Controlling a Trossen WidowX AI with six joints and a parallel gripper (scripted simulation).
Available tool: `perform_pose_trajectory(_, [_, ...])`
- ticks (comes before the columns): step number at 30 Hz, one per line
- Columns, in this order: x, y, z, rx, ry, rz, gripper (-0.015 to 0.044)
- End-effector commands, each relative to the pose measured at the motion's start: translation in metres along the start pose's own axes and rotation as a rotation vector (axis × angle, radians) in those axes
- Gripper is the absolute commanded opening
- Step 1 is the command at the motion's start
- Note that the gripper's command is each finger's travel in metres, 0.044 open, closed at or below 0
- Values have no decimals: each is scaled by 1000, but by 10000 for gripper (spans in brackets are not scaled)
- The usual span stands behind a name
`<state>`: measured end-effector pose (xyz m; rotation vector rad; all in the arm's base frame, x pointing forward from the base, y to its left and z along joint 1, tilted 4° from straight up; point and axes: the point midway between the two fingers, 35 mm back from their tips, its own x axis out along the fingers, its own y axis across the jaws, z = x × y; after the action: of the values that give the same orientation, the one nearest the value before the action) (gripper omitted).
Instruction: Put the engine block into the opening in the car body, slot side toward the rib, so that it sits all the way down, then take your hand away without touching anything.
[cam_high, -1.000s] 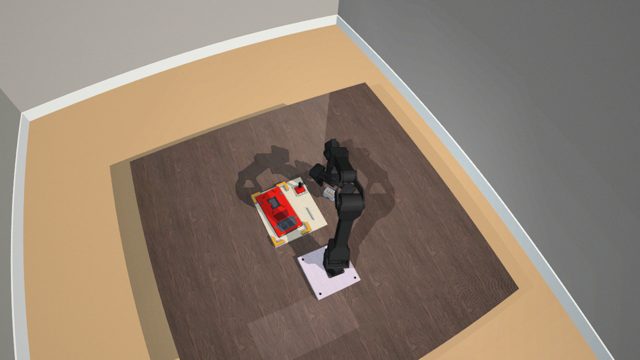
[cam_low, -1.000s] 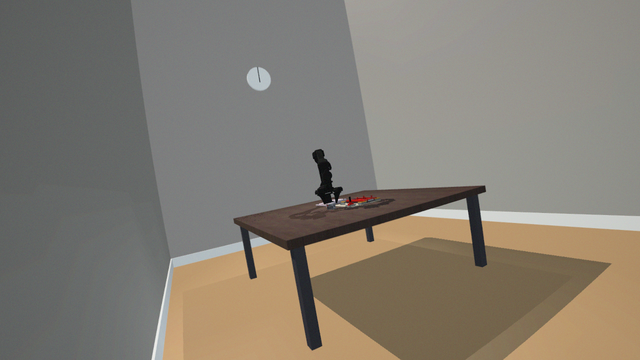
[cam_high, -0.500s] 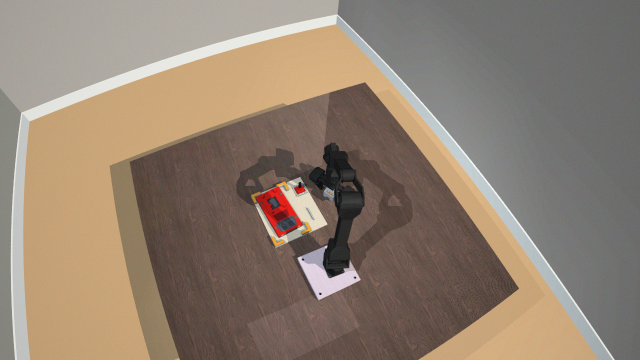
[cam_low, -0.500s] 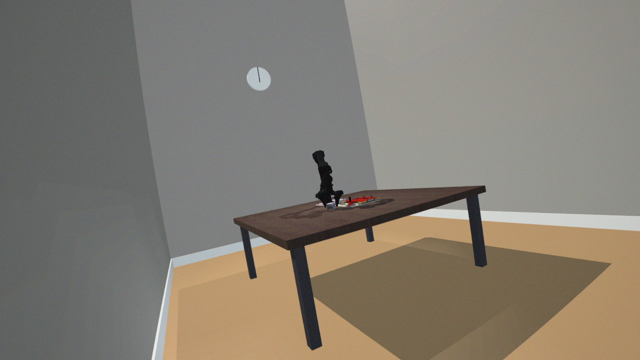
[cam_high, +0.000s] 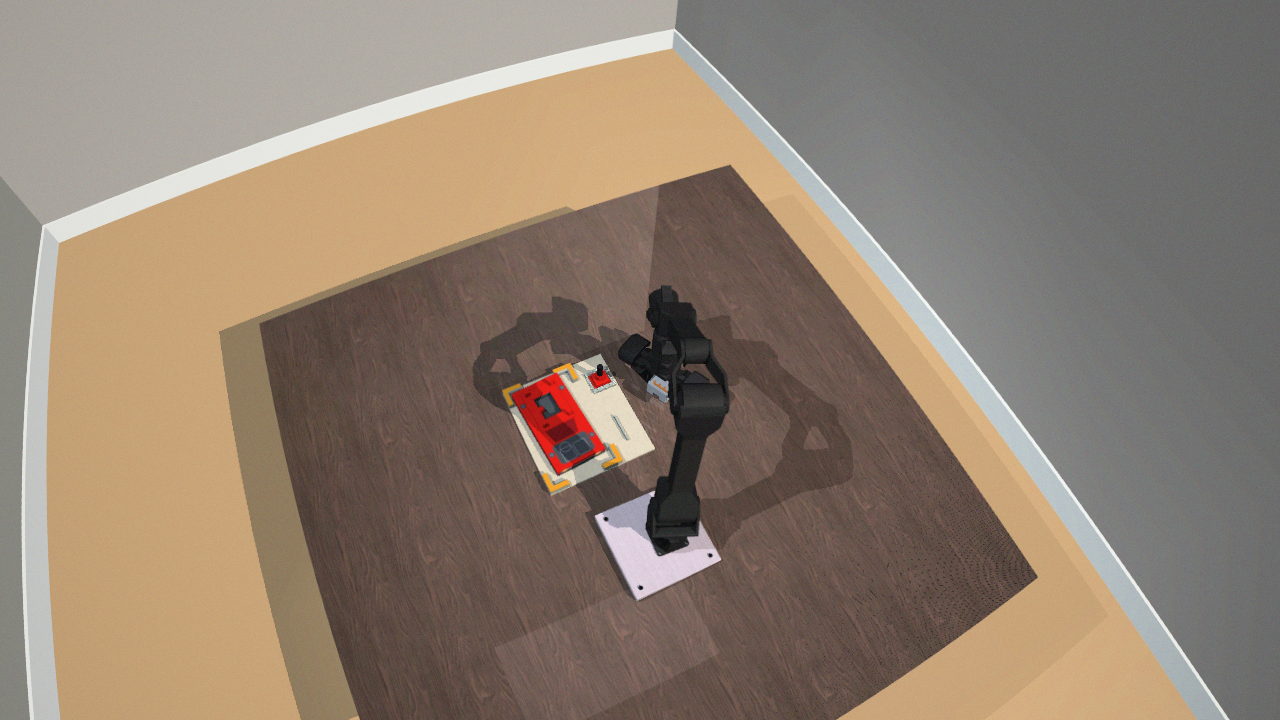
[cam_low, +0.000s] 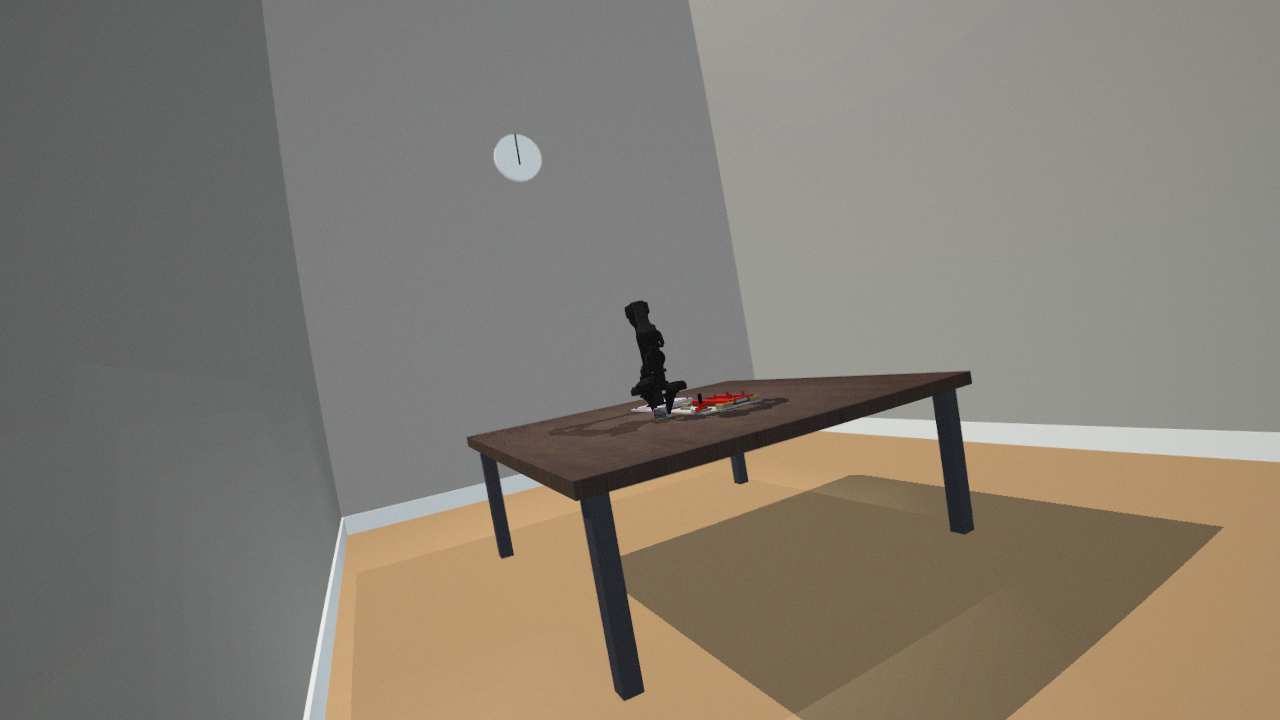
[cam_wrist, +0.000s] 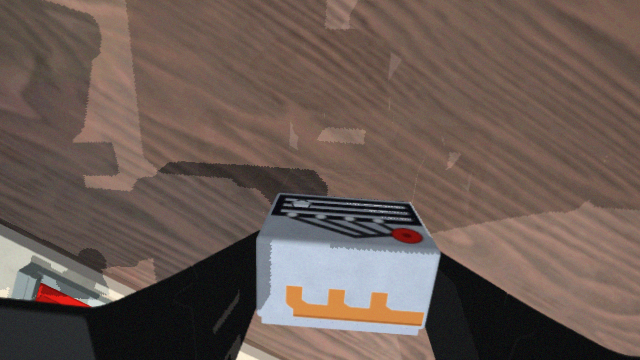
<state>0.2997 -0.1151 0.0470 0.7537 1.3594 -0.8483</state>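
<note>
A: Starting with the biggest thing, what carries everything?

B: A dark brown wood-grain counter (cam_high: 429, 555) on four dark legs. The black six-joint arm (cam_high: 689, 429) stands on a pale square base plate (cam_high: 626, 573) bolted to it.

A: And taking that base plate as the landmark, where is the car?

B: Beyond the base plate and a little to its left lies a cream rectangular board (cam_high: 631, 429) with orange corner brackets. The red flat car body (cam_high: 553, 419) lies on the board's left half, a dark rectangular opening (cam_high: 546, 404) in its far part. At the board's far right corner stands a small red fixture with a black post (cam_high: 600, 377).

A: The engine block?

B: The small white box-shaped engine block (cam_wrist: 345, 272), striped black on top with a red dot and an orange comb-shaped mark on its side, sits beyond the base plate, just off the board's right edge, well apart from the opening.

A: The end effector?

B: The black end effector (cam_wrist: 345, 300) is pinching the block, one finger (cam_wrist: 220, 295) pressed to each side.
</note>
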Motion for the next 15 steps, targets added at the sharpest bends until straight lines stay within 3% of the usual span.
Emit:
perform_pose_trajectory(1, [-2, 1, 0, -6, 0, 3, 105])
perform_pose_trajectory(5, [-13, 3, 2, -6, 0, 3, 0])
perform_pose_trajectory(15, [-45, 5, 6, -6, 0, 4, 0])
